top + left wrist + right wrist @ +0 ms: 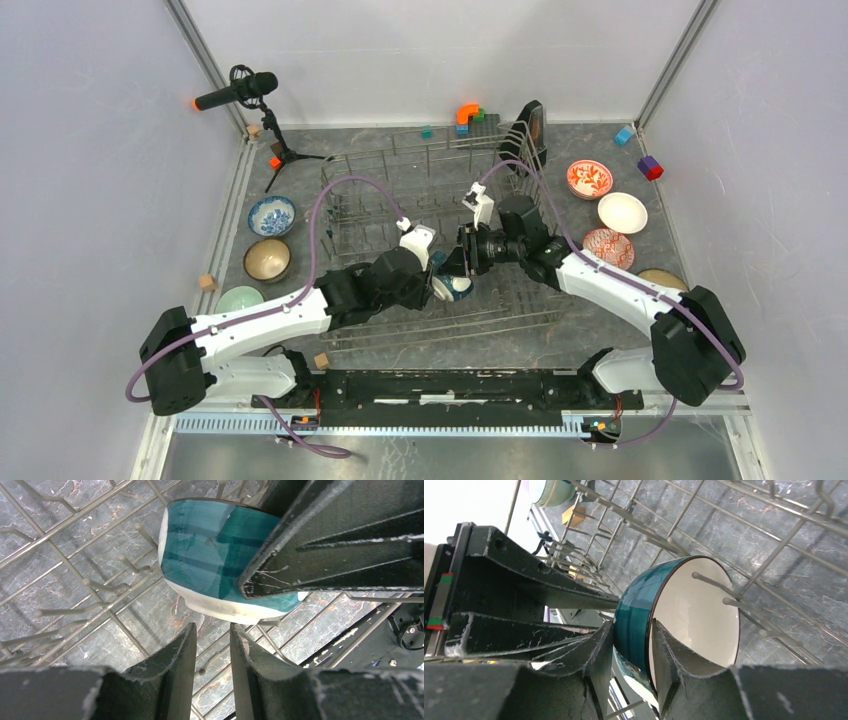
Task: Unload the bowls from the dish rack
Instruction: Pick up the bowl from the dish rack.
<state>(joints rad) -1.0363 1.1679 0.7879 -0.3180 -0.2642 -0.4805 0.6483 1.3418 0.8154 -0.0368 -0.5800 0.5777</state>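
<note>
A teal bowl (455, 289) with a white base and white inside stands on edge among the tines near the front of the grey wire dish rack (390, 158). My right gripper (633, 623) is shut on its wall, one finger on the teal outside and the other on the white inside (694, 615). In the left wrist view the bowl (205, 545) lies just past my left gripper (212, 626). Those jaws stand a little apart with only rack wires (60, 526) showing between them. Seen from above, both grippers, left (437, 280) and right (462, 262), meet at the bowl.
On the table left of the rack sit a blue-white bowl (271, 215), a tan bowl (267, 260) and a mint green bowl (240, 300). To its right are a red-floral bowl (589, 179), a white bowl (622, 212) and a red-lattice bowl (608, 248). A microphone stand (275, 140) occupies the back left.
</note>
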